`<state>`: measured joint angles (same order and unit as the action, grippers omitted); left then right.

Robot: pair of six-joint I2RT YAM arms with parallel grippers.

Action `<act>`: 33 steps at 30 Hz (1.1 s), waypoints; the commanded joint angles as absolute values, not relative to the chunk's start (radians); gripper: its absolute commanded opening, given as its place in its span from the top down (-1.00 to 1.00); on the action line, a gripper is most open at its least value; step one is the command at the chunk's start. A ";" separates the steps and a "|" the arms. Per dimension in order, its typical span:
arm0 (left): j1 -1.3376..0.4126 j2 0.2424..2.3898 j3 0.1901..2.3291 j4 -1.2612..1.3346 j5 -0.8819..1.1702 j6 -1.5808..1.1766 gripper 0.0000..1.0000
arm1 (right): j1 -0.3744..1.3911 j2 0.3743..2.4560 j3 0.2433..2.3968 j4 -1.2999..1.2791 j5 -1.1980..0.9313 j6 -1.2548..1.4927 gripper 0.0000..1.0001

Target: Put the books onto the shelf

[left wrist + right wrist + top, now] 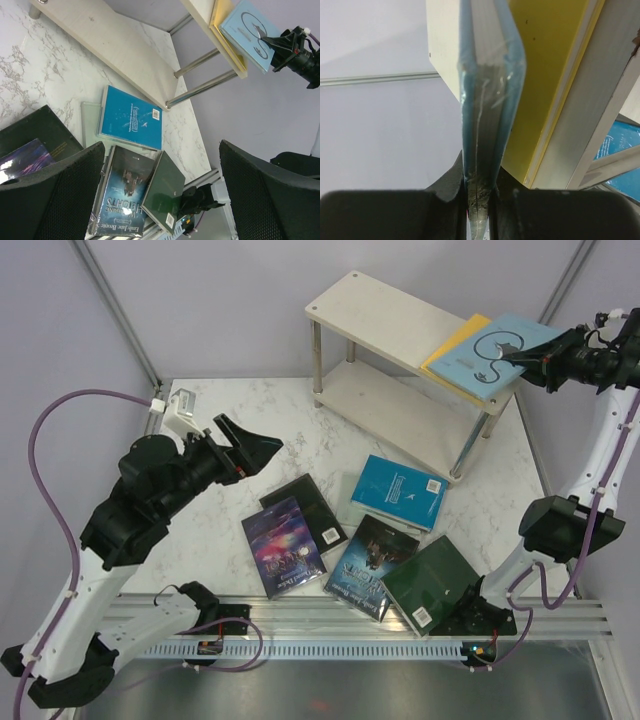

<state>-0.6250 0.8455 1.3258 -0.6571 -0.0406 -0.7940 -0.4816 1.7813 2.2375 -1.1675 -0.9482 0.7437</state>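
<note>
**Operator:** Where is my right claw?

**Spotter:** Upper right of the overhead frame. Your right gripper is clenched on the edge of the pale blue book. That book lies flat over the yellow book at the right end of the shelf, on the top board, and juts past that end.

**Operator:** And my left?

**Spotter:** Your left gripper hangs released at centre left, jaws wide, above the marble table and touching nothing.

**Operator:** The other books?

**Spotter:** You have 5 on the table, lower middle. The purple galaxy book overlaps the black book. The cyan book lies near the shelf's front leg. The dark green book overlaps the dark blue book by the lower edge. Your left wrist view shows a 6th, the pale mint book, under the cyan one.
</note>
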 commanded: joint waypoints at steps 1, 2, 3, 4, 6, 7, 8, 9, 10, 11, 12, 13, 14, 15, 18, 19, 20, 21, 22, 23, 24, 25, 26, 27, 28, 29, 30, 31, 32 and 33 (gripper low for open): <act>-0.623 0.859 1.345 -0.658 -0.009 -0.749 -0.93 | -0.476 1.844 2.270 -1.267 -0.887 0.568 0.88; -0.623 0.870 1.348 -0.658 -0.006 -0.747 -0.93 | -0.472 1.847 2.281 -1.267 -0.884 0.563 0.78; -0.623 0.873 1.350 -0.658 -0.005 -0.744 -0.93 | -0.469 1.851 2.284 -1.269 -0.874 0.558 0.62; -0.623 0.877 1.351 -0.658 -0.005 -0.742 -0.93 | -0.468 1.853 2.286 -1.272 -0.864 0.552 0.23; -0.623 0.891 1.361 -0.658 0.023 -0.738 -0.93 | -0.462 1.853 2.284 -1.299 -0.845 0.523 -0.07; -0.623 0.899 1.365 -0.658 0.026 -0.736 -0.92 | -0.460 1.853 2.284 -1.310 -0.815 0.514 -0.93; -0.623 0.902 1.373 -0.658 0.032 -0.735 -0.92 | -0.460 1.852 2.283 -1.336 -0.799 0.487 -0.96; -0.623 0.916 1.377 -0.660 0.043 -0.732 -0.91 | -0.460 1.852 2.286 -1.353 -0.779 0.473 -0.96; -0.623 0.922 1.385 -0.663 0.048 -0.729 -0.91 | -0.460 1.847 2.286 -1.370 -0.735 0.456 -0.96; -0.623 0.926 1.397 -0.666 0.054 -0.727 -0.90 | -0.462 1.841 2.277 -1.400 -0.709 0.445 -0.96; -0.623 0.939 1.402 -0.670 0.061 -0.723 -0.89 | -0.462 1.833 2.266 -1.410 -0.686 0.427 -0.96; -0.623 0.943 1.408 -0.673 0.064 -0.719 -0.89 | -0.463 1.813 2.255 -1.420 -0.663 0.420 -0.96; -0.623 0.949 1.419 -0.678 0.067 -0.715 -0.89 | -0.465 1.801 2.235 -1.434 -0.608 0.417 -0.96; -0.623 0.959 1.425 -0.681 0.072 -0.713 -0.89 | -0.465 1.781 2.227 -1.440 -0.588 0.413 -0.96; -0.623 0.971 1.443 -0.690 0.081 -0.707 -0.88 | -0.468 1.763 2.212 -1.460 -0.525 0.411 -0.96; -0.623 0.980 1.447 -0.693 0.084 -0.706 -0.88 | -0.466 1.750 2.206 -1.460 -0.519 0.411 -0.96; -0.623 0.985 1.451 -0.692 0.089 -0.706 -0.88 | -0.468 1.746 2.200 -1.460 -0.517 0.413 -0.96; -0.623 0.991 1.456 -0.695 0.098 -0.703 -0.87 | -0.469 1.741 2.198 -1.462 -0.509 0.414 -0.96; -0.623 0.997 1.460 -0.695 0.100 -0.703 -0.87 | -0.468 1.737 2.197 -1.457 -0.511 0.416 -0.96; -0.623 1.002 1.462 -0.693 0.104 -0.700 -0.86 | -0.469 1.735 2.197 -1.456 -0.514 0.414 -0.90; -0.623 1.002 1.462 -0.693 0.104 -0.699 -0.86 | -0.469 1.735 2.197 -1.453 -0.518 0.414 -0.62; -0.623 1.009 1.466 -0.695 0.107 -0.698 -0.86 | -0.469 1.736 2.197 -1.445 -0.528 0.417 -0.49; -0.623 1.011 1.468 -0.695 0.109 -0.696 -0.86 | -0.471 1.735 2.197 -1.439 -0.544 0.422 -0.25; -0.623 1.014 1.470 -0.695 0.110 -0.695 -0.86 | -0.471 1.729 2.195 -1.431 -0.551 0.425 0.16; -0.623 1.015 1.473 -0.695 0.110 -0.693 -0.86 | -0.471 1.724 2.189 -1.410 -0.557 0.436 0.30; -0.623 1.015 1.473 -0.695 0.112 -0.692 -0.86 | -0.471 1.718 2.184 -1.399 -0.564 0.443 0.38; -0.623 1.017 1.471 -0.695 0.112 -0.692 -0.86 | -0.471 1.707 2.177 -1.387 -0.577 0.448 0.43; -0.623 1.019 1.470 -0.695 0.112 -0.692 -0.86 | -0.471 1.703 2.158 -1.364 -0.584 0.460 0.44; -0.623 1.022 1.470 -0.695 0.113 -0.690 -0.86 | -0.471 1.700 2.149 -1.356 -0.595 0.465 0.44; -0.623 1.020 1.470 -0.695 0.114 -0.690 -0.86 | -0.471 1.698 2.143 -1.351 -0.604 0.466 0.46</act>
